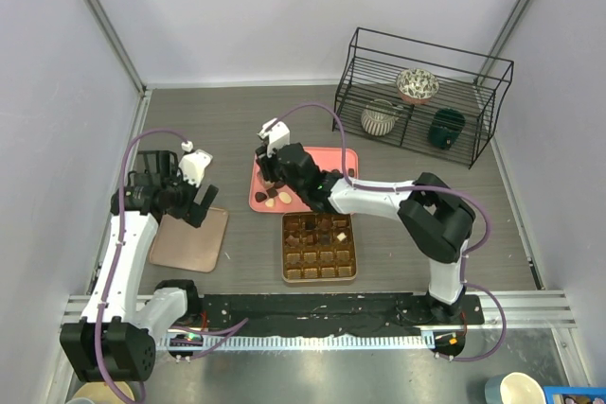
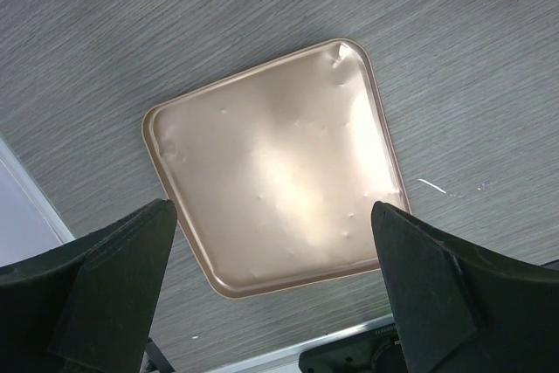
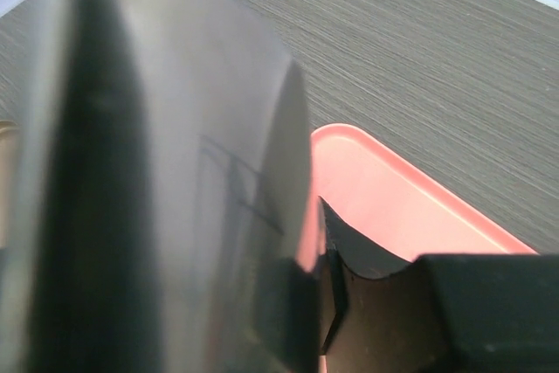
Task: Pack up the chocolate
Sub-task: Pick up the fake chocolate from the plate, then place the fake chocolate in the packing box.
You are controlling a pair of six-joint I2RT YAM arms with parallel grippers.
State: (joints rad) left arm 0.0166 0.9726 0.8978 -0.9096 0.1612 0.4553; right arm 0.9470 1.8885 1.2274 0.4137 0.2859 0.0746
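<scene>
Judging by their look, the chocolate (image 1: 275, 199) pieces are light, small and stiff, but smooth-coated. They could slip from hard fingers, and a firm squeeze could mark or crack a shell. One piece is best taken across its narrow sides, low on its body, with just enough closing to lift it. A few loose pieces lie at the lower left corner of the pink tray (image 1: 343, 160), in the centre of the top view. More sit in the upper cells of the gridded box (image 1: 319, 267) just below the tray.

The right arm reaches from the lower right across the box, with the right gripper (image 1: 271, 180) held nearly level over the tray's left end, just above the loose pieces. A blurred dark finger blocks its wrist view, so I cannot tell how wide the jaws stand or whether a piece sits between them. The left arm is folded at the left. The left gripper (image 1: 201, 205) is spread wide with nothing in it, hanging over a gold-brown lid (image 2: 271, 172) on the tabletop (image 2: 105, 32).
</scene>
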